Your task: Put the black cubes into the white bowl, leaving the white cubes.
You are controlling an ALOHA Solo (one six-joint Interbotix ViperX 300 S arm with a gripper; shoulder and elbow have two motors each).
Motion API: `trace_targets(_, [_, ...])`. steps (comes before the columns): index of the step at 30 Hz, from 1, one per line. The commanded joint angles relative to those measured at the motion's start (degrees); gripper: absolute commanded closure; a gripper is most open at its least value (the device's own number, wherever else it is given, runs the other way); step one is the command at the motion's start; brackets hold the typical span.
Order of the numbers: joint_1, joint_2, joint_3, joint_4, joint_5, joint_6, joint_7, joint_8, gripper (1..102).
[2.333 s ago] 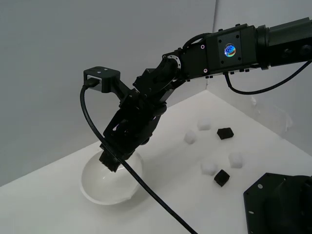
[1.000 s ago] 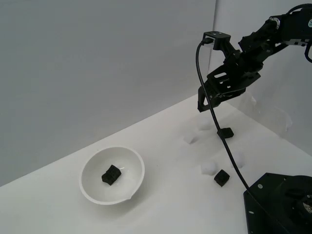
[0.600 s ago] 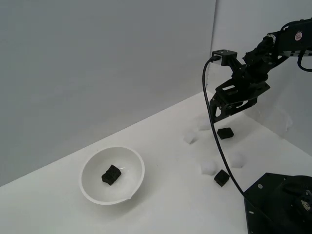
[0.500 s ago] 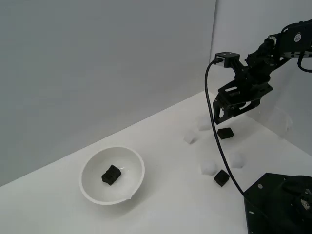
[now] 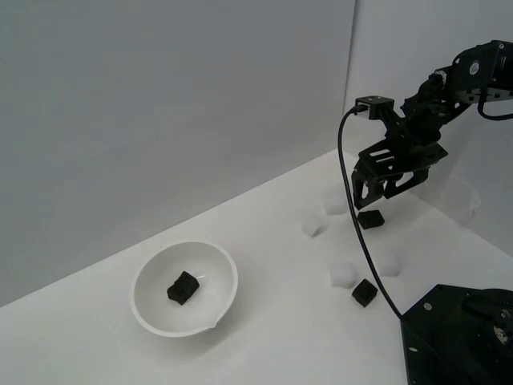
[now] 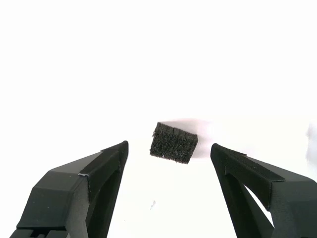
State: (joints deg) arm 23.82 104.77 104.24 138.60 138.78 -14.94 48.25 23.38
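one black cube [image 5: 183,288] lies in the white bowl [image 5: 150,316]. two are left on the desk [image 5: 272,257]: one [image 5: 370,219] under the tool [image 5: 380,192], which hangs open and empty, another [image 5: 364,292] at its 6 o'clock. the white cubes [image 5: 343,275], faint here, look untouched.

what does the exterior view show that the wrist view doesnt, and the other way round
Only the exterior view shows the white bowl with one black cube in it, another black cube near the base, and the white cubes on the table.

Only the wrist view shows the rough foam texture of the target black cube and that both fingers stand clear of it, one on each side.

Both show the open gripper above that target black cube.
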Motion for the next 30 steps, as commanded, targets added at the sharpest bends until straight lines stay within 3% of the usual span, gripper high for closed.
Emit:
trace_targets(1, [1.14,-0.09,0.35,0.18,-0.18,-0.35,0.18,0.62,11])
trace_targets(25, [1.14,-8.35,-8.0,0.53,0.18,-0.44,-2.64,0.62,12])
trace_targets(27, [1.14,-8.35,-8.0,0.62,0.44,-0.35,-2.64,0.7,16])
trace_targets(30, [1.14,-8.44,-8.09,1.05,0.88,-0.35,-2.64,0.62,36])
